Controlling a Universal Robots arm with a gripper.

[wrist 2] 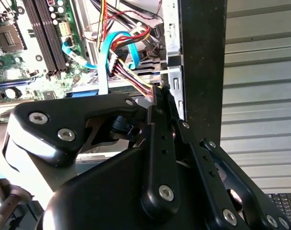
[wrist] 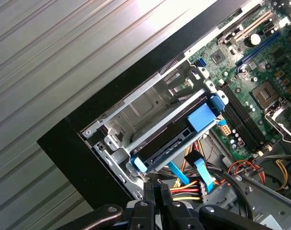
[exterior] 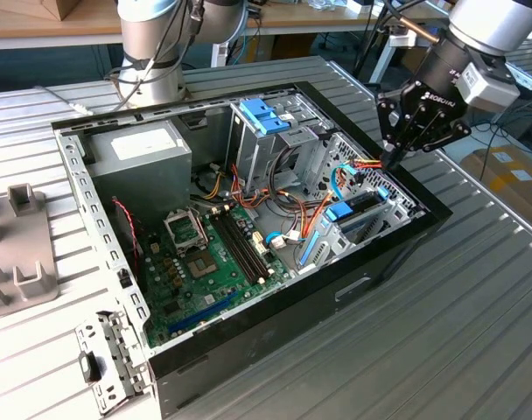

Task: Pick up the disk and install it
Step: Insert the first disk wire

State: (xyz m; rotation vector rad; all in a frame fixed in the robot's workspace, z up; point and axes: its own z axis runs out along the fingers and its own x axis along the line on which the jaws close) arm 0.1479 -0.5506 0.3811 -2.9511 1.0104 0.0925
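Note:
The disk (exterior: pixel 357 210), a dark flat drive framed by bright blue rails, lies in the metal bay at the open computer case's corner on the exterior view's right. In the first wrist view the disk (wrist: pixel 170 139) sits level between its blue end tabs inside that bay. My gripper (exterior: pixel 393 163) hangs just above the case rim beside the bay, a short way from the disk. Its two black fingers are nearly shut, with cable wires held between them. The fingertips point down at the bundle of cables next to the disk.
Orange, red and yellow cables (wrist: pixel 192 190) and blue ribbon leads (wrist 2: pixel 103 57) crowd the space by the bay. A light-blue clip (exterior: pixel 264 115) tops the rear drive cage. The grey power box (exterior: pixel 143 150), the motherboard (exterior: pixel 205 262) and the black case wall (exterior: pixel 336 289) surround it.

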